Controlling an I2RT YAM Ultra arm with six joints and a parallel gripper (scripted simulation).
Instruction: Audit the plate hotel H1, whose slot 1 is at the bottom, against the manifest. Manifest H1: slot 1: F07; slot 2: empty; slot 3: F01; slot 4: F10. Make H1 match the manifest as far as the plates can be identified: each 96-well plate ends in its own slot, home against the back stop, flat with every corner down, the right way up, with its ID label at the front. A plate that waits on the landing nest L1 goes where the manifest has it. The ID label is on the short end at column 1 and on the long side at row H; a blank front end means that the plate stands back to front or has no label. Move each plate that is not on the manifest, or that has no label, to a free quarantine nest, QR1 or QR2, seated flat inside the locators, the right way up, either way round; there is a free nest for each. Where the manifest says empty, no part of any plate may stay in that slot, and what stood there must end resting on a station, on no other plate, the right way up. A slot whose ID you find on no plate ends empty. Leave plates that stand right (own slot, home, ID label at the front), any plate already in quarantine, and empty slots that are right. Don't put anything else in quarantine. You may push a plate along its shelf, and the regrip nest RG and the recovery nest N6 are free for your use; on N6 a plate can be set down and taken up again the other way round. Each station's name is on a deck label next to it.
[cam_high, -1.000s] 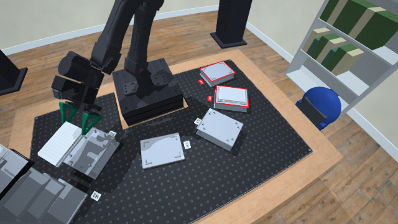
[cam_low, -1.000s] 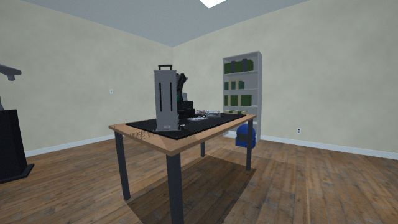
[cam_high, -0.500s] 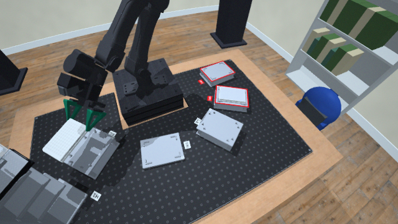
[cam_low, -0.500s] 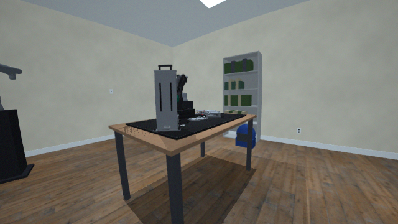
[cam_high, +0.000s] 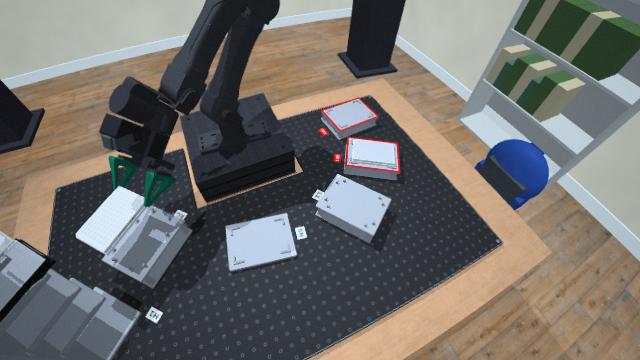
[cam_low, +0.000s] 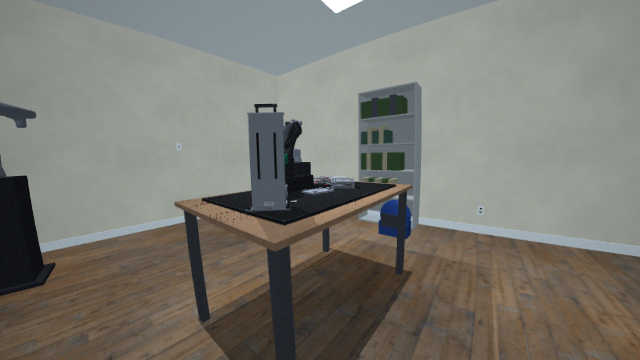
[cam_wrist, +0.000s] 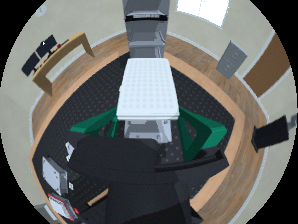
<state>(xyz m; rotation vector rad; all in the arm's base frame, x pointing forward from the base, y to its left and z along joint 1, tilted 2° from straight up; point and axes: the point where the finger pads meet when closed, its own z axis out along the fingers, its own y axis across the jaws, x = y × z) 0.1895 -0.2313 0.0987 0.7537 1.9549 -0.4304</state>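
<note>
My gripper (cam_high: 142, 187) has green fingers and is shut across the width of a white 96-well plate (cam_high: 107, 220). It holds the plate at one short end, just above the left edge of a grey landing nest (cam_high: 145, 245). In the wrist view the plate (cam_wrist: 148, 90) stretches from my fingers toward the plate hotel H1 (cam_wrist: 147, 10). I cannot read any ID label on it. The hotel stands at the lower left of the top view (cam_high: 50, 310) and shows as a grey tower in the exterior view (cam_low: 267, 160). Its slots are hidden from view.
Two red-bordered quarantine nests stand at the back right: the far one (cam_high: 349, 116) shows a bare grey top and the near one (cam_high: 372, 156) holds a white plate. A tilted grey block nest (cam_high: 354, 206) and a flat grey nest (cam_high: 260, 241) lie mid-deck. The arm's base (cam_high: 240, 145) stands behind.
</note>
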